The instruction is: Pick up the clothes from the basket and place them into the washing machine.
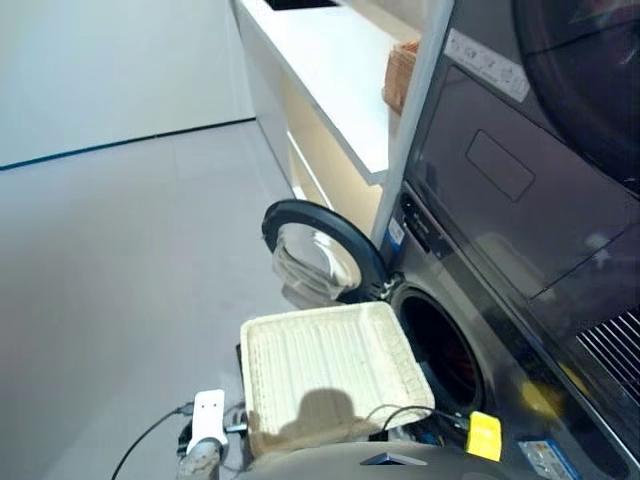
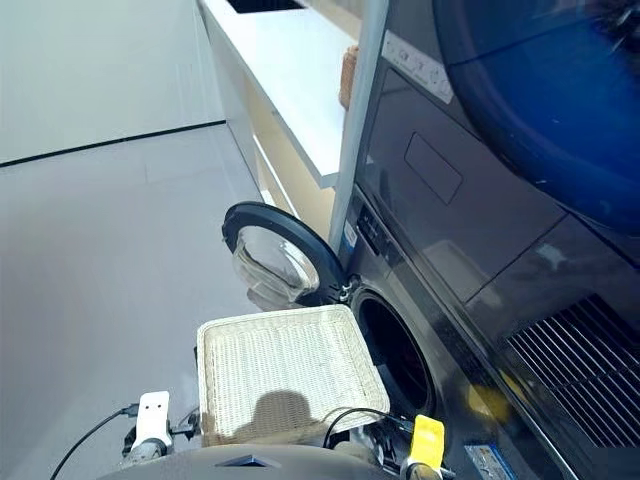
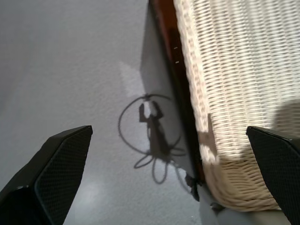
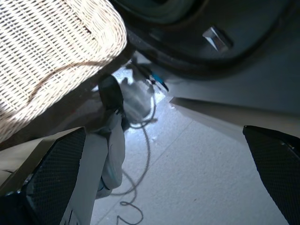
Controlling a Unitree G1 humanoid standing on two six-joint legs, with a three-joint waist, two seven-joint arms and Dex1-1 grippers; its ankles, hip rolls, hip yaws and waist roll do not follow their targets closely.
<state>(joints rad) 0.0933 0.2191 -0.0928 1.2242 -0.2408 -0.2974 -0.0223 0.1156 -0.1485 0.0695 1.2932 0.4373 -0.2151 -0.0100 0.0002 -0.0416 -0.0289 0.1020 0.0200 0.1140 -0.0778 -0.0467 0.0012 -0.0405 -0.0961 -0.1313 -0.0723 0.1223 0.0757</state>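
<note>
The cream woven basket [image 1: 325,365] sits in front of the washing machine [image 1: 500,330] with its ribbed bottom bare; no clothes lie in it. The machine's black-rimmed glass door [image 1: 315,250] is swung open to the left, leaving the porthole [image 1: 440,345] uncovered. A dim reddish patch shows inside the drum; the navy and black garments are out of view. My left gripper [image 3: 168,133] hangs open over the floor beside the basket's wall [image 3: 234,70]. My right gripper [image 4: 164,133] is open and empty below the basket's corner [image 4: 47,47], near the machine's base.
A dark unit with a larger round door [image 1: 590,60] is stacked above the washer. A white counter [image 1: 340,70] carrying a brown wicker box [image 1: 400,75] runs along the left of the machines. Cables [image 4: 140,140] trail on the grey floor [image 1: 120,250].
</note>
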